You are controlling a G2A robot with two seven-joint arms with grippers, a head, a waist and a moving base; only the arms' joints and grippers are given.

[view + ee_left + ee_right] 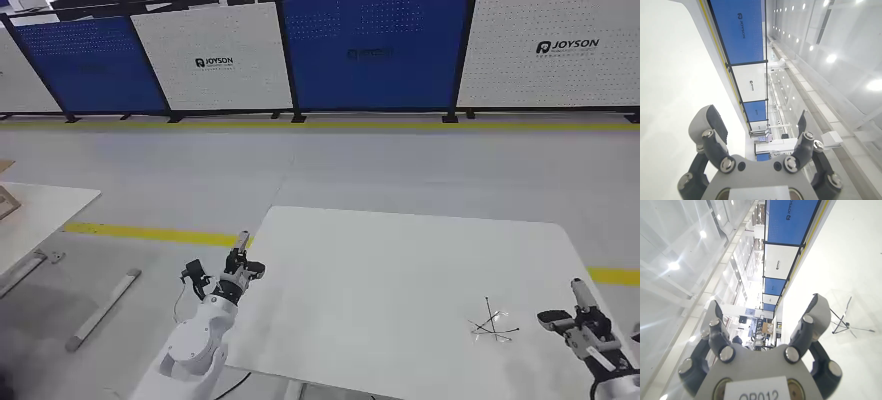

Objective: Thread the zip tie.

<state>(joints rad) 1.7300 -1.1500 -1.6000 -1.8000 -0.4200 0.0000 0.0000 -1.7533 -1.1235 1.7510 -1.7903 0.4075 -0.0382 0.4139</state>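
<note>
Zip ties point(493, 325) in crossed pile on table point(380, 290) near right gripper point(766, 306); left gripper point(759, 121) well apart at opposite edge. Both jaws spread wide, holding nothing. Risk: thin overlapping straps, pinch could snag several or slip. Partition panels point(220, 60) well behind table; tangle itself is the obstruction

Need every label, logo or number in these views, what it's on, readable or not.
White wall panel: dark brand logo and word, readable.
Second white panel: same mark, small, readable.
Blue panel: same mark, readable.
Right-arm sticker below the right gripper: letter-number code, bottom cut off.
Left-arm sticker below the left gripper: print unreadable.
Zip ties: none.
</note>
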